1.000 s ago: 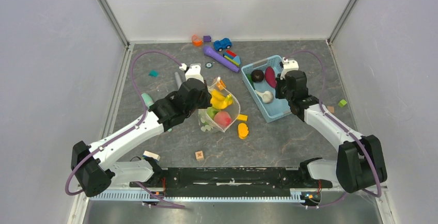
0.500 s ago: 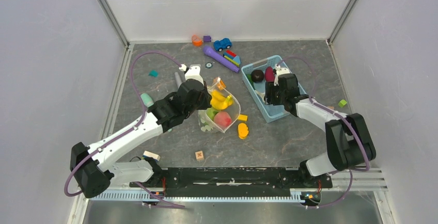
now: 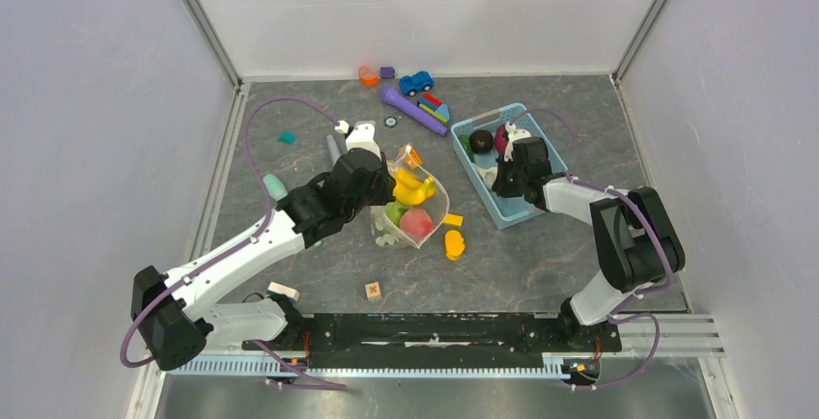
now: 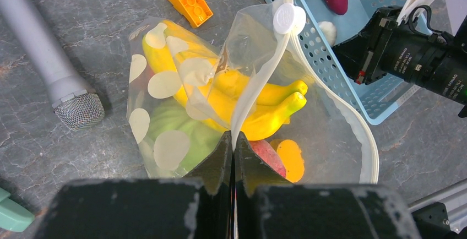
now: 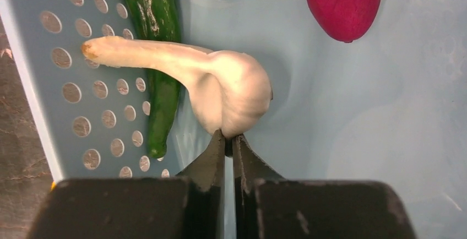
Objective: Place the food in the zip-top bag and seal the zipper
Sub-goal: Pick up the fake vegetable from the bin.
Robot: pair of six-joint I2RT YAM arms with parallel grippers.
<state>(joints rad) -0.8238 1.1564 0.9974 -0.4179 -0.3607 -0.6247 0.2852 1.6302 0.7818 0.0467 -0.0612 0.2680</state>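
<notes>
The polka-dot zip-top bag lies open at mid-table and holds the yellow bananas, green cabbage and a red peach. My left gripper is shut on the whitish zipper strip at the bag's mouth and holds it up; it also shows in the top view. My right gripper is inside the blue basket, its tips pinched on the lower edge of a white garlic piece. A green cucumber and a magenta piece lie beside it.
A dark round piece sits in the basket's far end. Orange and yellow blocks lie right of the bag, a wooden cube nearer me. A grey microphone, a purple tube and a blue car lie further back.
My right gripper has moved left and down inside the basket onto the white garlic piece, with its elbow swinging in. The left arm and bag have not moved.
</notes>
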